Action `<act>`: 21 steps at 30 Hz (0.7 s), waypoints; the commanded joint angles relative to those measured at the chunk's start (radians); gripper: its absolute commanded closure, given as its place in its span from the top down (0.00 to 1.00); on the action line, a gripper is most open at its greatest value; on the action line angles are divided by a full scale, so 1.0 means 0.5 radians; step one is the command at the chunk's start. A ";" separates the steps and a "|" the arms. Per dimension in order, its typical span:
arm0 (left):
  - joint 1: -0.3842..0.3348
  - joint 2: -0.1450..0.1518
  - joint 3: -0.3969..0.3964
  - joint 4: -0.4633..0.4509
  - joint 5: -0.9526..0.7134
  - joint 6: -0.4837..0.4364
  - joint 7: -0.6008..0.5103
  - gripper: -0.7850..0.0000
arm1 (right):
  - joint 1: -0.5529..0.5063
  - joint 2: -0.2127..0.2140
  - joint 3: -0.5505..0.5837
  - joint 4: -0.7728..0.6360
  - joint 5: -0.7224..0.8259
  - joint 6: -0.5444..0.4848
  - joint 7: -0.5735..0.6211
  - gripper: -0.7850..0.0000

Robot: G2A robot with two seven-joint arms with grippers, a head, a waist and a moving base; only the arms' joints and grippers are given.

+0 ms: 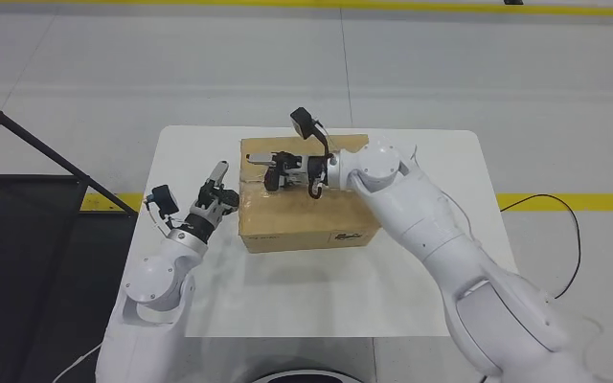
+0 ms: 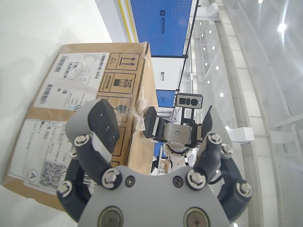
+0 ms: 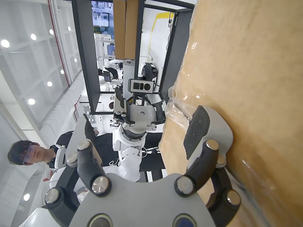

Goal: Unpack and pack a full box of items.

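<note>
Clear tape [image 3: 176, 113] across box [image 1: 297, 215] on white table [image 1: 441, 287]

Contents of the taped-shut box [image 1: 287, 215] out of sight; part of its top under the right pincer [image 1: 275, 170].

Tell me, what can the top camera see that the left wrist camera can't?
From the top: the whole white table and the long white left arm. From the left wrist: white barcode labels on the box's side, and bright ceiling lights. In both: the cardboard box, the open left gripper beside it, and the right gripper at its top.
</note>
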 commanded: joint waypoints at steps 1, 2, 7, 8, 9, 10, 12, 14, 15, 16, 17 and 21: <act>-0.001 0.003 -0.007 0.003 -0.009 -0.001 0.000 1.00 | 0.017 -0.023 -0.008 0.043 0.008 -0.013 0.043 1.00; -0.001 0.005 -0.010 0.005 -0.014 -0.001 0.000 1.00 | 0.025 -0.034 -0.011 0.063 0.012 -0.015 0.068 1.00; -0.009 0.012 -0.026 0.007 -0.031 0.004 0.003 1.00 | 0.068 -0.064 -0.001 0.172 0.000 -0.057 0.151 1.00; -0.010 0.013 -0.026 0.008 -0.033 0.004 0.003 1.00 | 0.074 -0.065 0.007 0.191 0.000 -0.069 0.160 1.00; -0.012 0.015 -0.027 0.009 -0.035 0.005 0.003 1.00 | 0.079 -0.065 0.016 0.209 -0.002 -0.079 0.171 1.00; -0.013 0.016 -0.027 0.010 -0.036 0.005 0.003 1.00 | 0.084 -0.062 0.028 0.227 -0.002 -0.091 0.187 1.00; -0.017 0.019 -0.026 0.011 -0.036 0.008 0.006 1.00 | 0.087 -0.056 0.047 0.252 -0.008 -0.105 0.230 1.00; -0.021 0.021 -0.025 0.012 -0.037 0.011 0.008 1.00 | 0.086 -0.044 0.072 0.276 -0.006 -0.119 0.289 1.00; -0.022 0.022 -0.024 0.013 -0.039 0.012 0.009 1.00 | 0.087 -0.037 0.086 0.285 -0.011 -0.131 0.302 1.00; -0.023 0.024 -0.024 0.013 -0.040 0.013 0.010 1.00 | 0.086 -0.028 0.099 0.293 -0.021 -0.144 0.308 1.00; -0.025 0.025 -0.022 0.013 -0.039 0.013 0.009 1.00 | 0.084 -0.019 0.113 0.294 -0.029 -0.156 0.313 1.00; -0.039 0.030 -0.016 0.022 -0.037 0.026 0.010 1.00 | 0.065 0.026 0.174 0.292 -0.069 -0.194 0.321 1.00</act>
